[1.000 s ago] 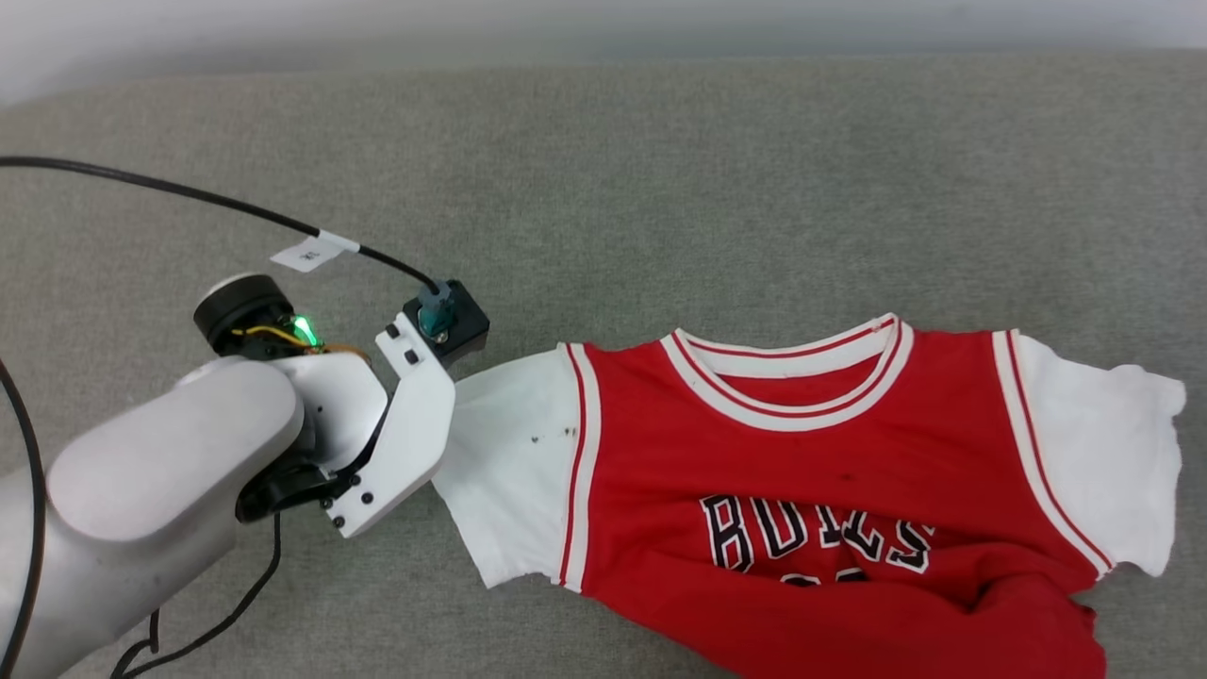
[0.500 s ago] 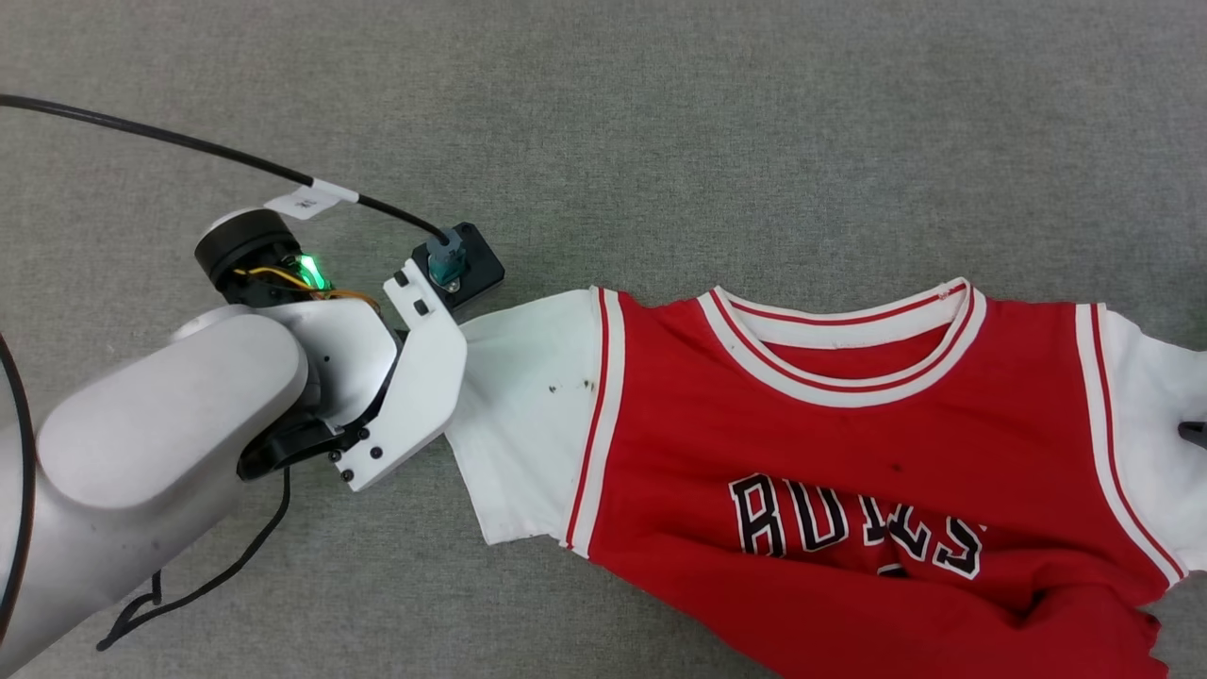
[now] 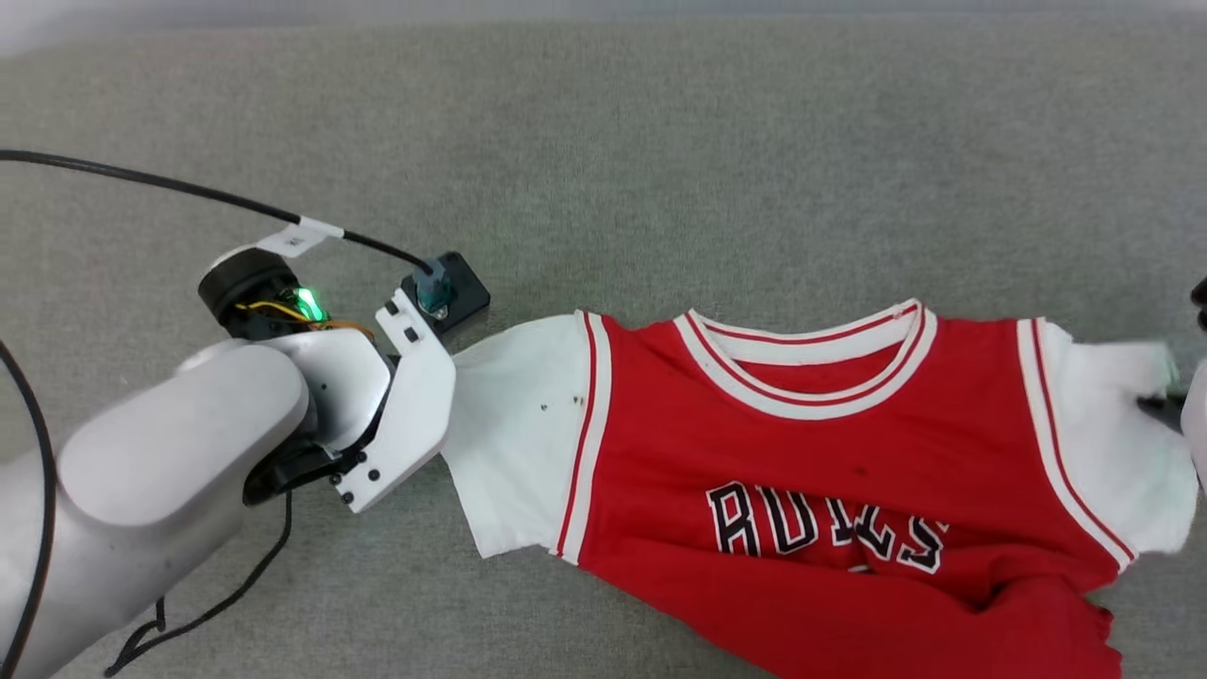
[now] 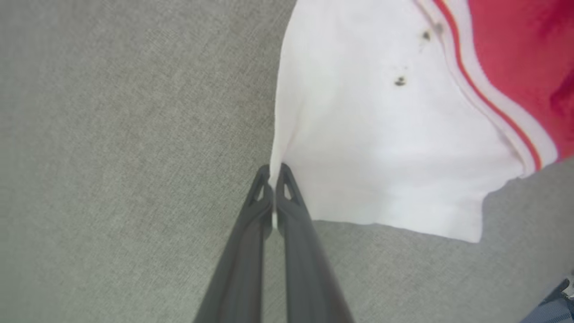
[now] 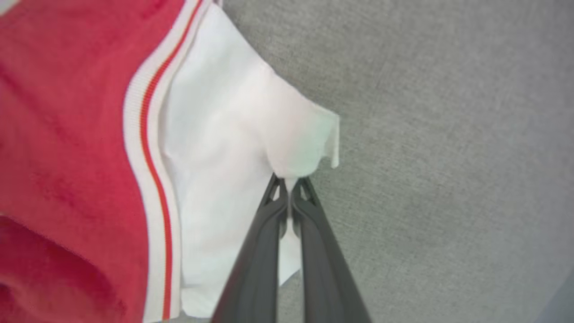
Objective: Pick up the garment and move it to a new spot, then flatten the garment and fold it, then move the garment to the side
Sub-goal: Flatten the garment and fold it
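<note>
My left fingers (image 4: 251, 233), pinching one white sleeve's (image 4: 381, 157) edge; my right fingers (image 5: 264, 242), pinching the other sleeve (image 5: 215, 179); between them the garment (image 3: 801, 453), judged light, limp, stretchy, front-up on the grey bench (image 3: 660, 141), lower half rumpled, best held by sleeve edges.

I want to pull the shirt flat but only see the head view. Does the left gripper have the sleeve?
Observer: Yes. The left wrist view shows the left gripper shut on the edge of the shirt's white sleeve.
Operator: And the right one, at my frame's edge?
Observer: The right gripper is shut on the other sleeve's hem, which bunches at its tips.
</note>
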`<state>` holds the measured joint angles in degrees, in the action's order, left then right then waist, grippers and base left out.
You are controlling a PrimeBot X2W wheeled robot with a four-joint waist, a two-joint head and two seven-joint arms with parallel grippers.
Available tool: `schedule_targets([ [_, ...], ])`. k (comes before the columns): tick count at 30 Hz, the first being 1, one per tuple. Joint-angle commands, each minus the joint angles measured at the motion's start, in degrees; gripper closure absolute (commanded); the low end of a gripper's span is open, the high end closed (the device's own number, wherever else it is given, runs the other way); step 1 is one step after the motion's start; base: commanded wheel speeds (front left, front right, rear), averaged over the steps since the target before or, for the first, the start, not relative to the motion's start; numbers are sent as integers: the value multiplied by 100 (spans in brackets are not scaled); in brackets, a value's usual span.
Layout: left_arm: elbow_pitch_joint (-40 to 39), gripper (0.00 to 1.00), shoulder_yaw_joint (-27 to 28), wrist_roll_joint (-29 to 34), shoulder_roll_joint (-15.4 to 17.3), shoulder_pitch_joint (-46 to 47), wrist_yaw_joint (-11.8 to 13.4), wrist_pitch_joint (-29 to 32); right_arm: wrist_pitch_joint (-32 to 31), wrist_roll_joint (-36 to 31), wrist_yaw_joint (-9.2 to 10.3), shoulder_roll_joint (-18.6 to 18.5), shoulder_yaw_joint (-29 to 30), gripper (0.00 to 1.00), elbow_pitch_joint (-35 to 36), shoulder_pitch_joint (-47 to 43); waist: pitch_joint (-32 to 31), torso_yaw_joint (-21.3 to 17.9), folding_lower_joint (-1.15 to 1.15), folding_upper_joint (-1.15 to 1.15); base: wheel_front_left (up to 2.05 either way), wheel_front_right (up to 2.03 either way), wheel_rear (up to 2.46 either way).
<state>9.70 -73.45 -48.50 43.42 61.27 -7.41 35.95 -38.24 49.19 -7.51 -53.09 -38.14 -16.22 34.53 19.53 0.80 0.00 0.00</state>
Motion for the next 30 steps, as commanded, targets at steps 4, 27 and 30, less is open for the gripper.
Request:
schedule_targets([
  [4, 108, 100, 14, 168, -13, -91, 3, -348, 448, -68, 4, -116, 14, 100, 98, 188, -588, -60, 0, 0, 0, 0, 0],
  [27, 760, 100, 922, 679, -410, 1127, 337, -2002, 1478, -674, 5, -197, 445, 100, 1010, 1924, -1572, 2, 0, 0, 0, 0, 0],
  [30, 983, 100, 1063, 833, -526, 1529, 343, -2197, 1528, -847, 5, -2, 452, 100, 843, 2482, -1384, 1, 0, 0, 0, 0, 0],
])
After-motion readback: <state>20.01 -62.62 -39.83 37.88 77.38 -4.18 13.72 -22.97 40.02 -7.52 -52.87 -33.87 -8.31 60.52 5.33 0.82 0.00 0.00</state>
